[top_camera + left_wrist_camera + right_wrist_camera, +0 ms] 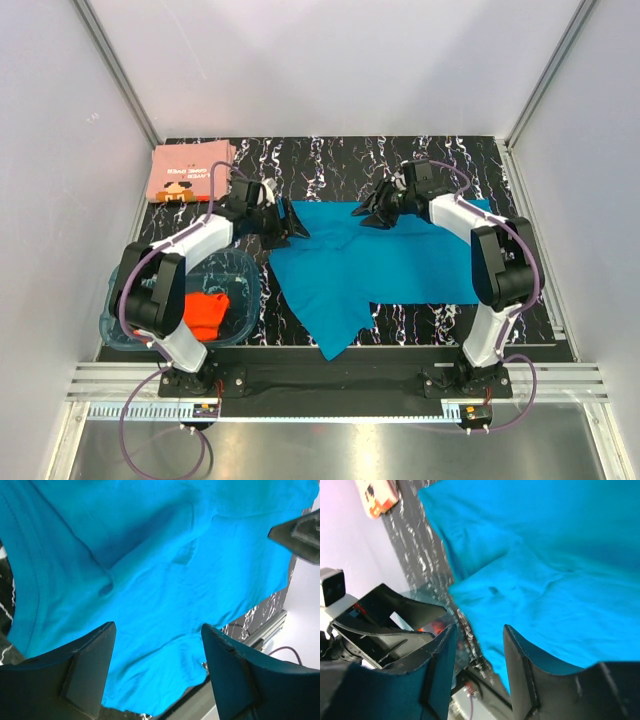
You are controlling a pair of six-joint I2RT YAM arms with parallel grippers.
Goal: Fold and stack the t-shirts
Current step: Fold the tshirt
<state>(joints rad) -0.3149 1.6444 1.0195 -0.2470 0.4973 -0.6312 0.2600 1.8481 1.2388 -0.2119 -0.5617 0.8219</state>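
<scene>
Top external shows me the black marbled table [330, 160] with the teal shirt [390, 260] spread loosely over its middle and right. One corner of it trails toward the near edge. The pink shirt [190, 170] lies folded at the far left corner. It has pale lettering and a small graphic on top, but the print is too small for me to read. The orange shirt [207, 312] sits bunched inside the tub [243, 262] at the near left, beside my left arm. The left gripper [280, 225] is at the teal shirt's far left corner. The right gripper [378, 212] is at the shirt's far edge, near the middle of the table.

Left wrist: my fingers [85, 680] stand wide apart with nothing pinched between them. Teal cloth fills almost all of the view beyond them, with creases and a stitched hem on the left. A small darker rectangle shaped like a label shows in the cloth, and I can make out no writing on it.

Right wrist: these fingers [530, 680] are closer together, with a clear gap between them and no cloth caught in it. The teal shirt covers the right of the view, rumpled along its edge. The pink shirt's corner shows at the top left, and its print there is a blur. The left gripper is in view at the left, its jaws spread.
</scene>
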